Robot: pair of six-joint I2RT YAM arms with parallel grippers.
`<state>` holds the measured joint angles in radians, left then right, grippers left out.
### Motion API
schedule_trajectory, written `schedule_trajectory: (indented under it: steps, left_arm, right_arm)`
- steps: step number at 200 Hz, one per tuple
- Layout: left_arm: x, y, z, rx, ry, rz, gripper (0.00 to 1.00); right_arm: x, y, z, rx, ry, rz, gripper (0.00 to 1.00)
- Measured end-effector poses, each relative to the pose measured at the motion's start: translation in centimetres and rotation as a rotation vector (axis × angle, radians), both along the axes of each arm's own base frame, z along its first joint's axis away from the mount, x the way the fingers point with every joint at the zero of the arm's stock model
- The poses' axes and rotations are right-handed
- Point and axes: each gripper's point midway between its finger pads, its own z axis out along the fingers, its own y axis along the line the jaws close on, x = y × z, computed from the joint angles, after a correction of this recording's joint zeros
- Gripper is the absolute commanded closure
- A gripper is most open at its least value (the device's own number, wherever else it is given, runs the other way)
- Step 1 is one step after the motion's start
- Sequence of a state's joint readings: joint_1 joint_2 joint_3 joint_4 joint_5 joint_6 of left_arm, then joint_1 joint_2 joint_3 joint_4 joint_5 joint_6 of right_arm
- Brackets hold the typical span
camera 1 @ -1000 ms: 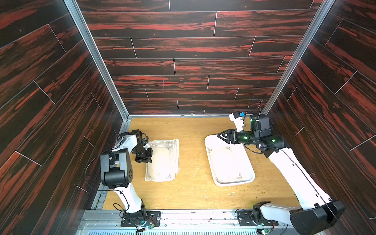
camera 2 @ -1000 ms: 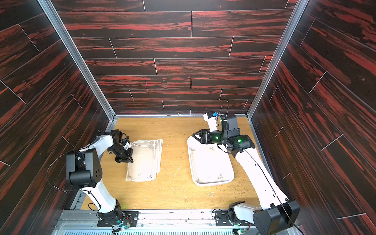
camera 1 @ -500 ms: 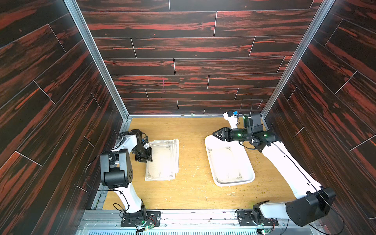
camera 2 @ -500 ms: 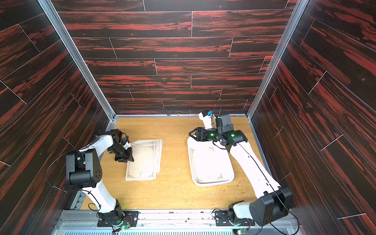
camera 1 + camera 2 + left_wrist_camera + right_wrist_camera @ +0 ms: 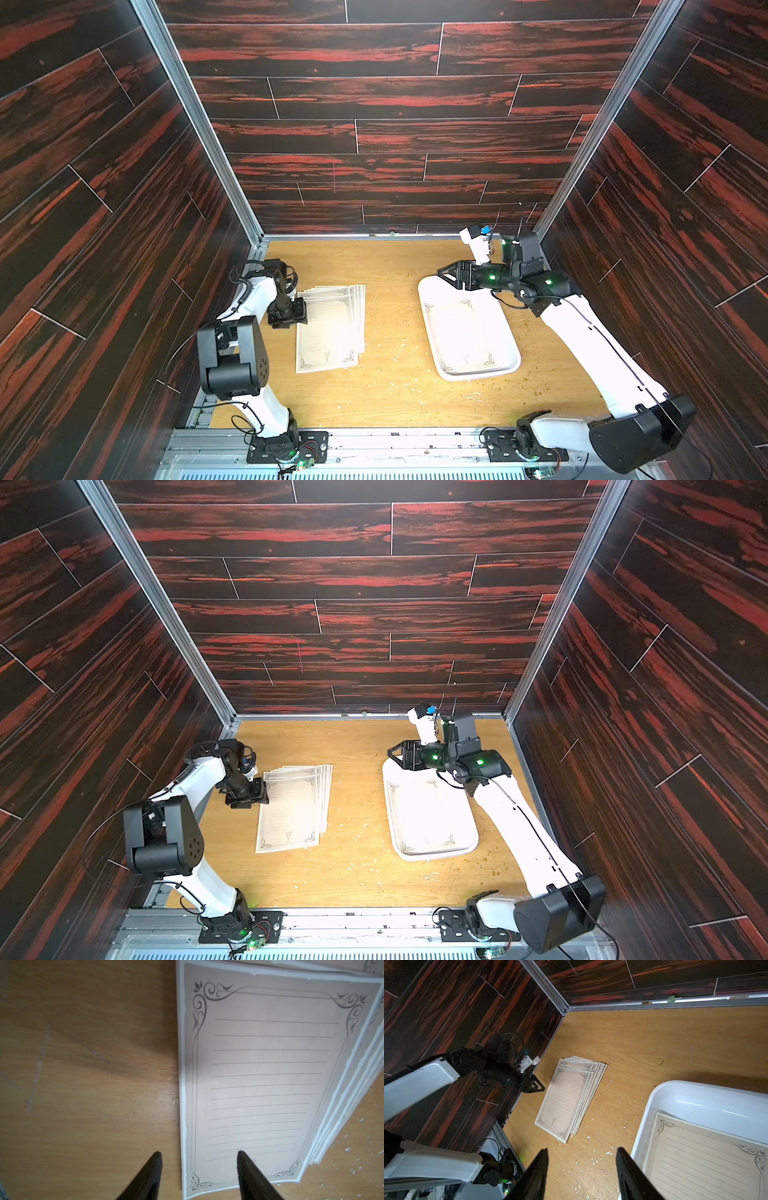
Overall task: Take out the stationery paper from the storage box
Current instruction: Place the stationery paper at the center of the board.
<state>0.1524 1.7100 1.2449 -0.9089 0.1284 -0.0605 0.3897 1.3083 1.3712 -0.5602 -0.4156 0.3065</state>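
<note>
A fanned pile of stationery paper (image 5: 330,328) (image 5: 293,806) lies on the wooden table at the left. My left gripper (image 5: 293,318) (image 5: 251,799) stands open at the pile's left edge. In the left wrist view the gripper (image 5: 199,1154) straddles the top sheet's (image 5: 259,1074) edge, with one fingertip over the sheet and one over the table, gripping nothing. The white storage box (image 5: 478,376) (image 5: 432,856) sits at the right with a sheet of stationery paper (image 5: 461,332) (image 5: 706,1157) lying flat inside. My right gripper (image 5: 446,275) (image 5: 581,1151) hangs open and empty over the box's far left corner.
Dark wood-pattern walls (image 5: 374,137) close in on the left, back and right, near both arms. Small white crumbs (image 5: 593,1159) lie scattered on the table (image 5: 395,399) between pile and box. A metal rail (image 5: 395,440) with both arm bases runs along the front edge.
My left gripper has opened at the pile's edge, letting go of the top sheet. My right gripper has stayed almost in place over the box's far end.
</note>
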Motion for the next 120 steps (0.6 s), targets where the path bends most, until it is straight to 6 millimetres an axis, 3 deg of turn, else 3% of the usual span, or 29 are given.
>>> schedule_trajectory:
  steps: [42,68,88,110,120]
  left_arm:
    - [0.1,1.4,0.7,0.082,-0.033,0.024,0.02]
    - [0.4,2.5,2.6,0.154,-0.114,0.051,0.00]
    - [0.4,4.2,5.6,0.254,-0.233,0.099,0.00]
    - [-0.6,6.1,10.4,0.381,-0.432,0.182,0.00]
    - [-1.5,6.9,12.9,0.436,-0.538,0.231,0.00]
  right_arm:
    - [0.0,-0.1,0.0,-0.008,-0.006,-0.006,0.44]
    - [0.2,-0.4,-0.2,-0.029,-0.010,-0.026,0.44]
    - [0.8,-1.3,-0.6,-0.073,-0.020,-0.075,0.44]
    - [1.4,-3.4,-0.5,-0.154,-0.067,-0.179,0.42]
    - [1.6,-4.6,0.1,-0.187,-0.102,-0.234,0.32]
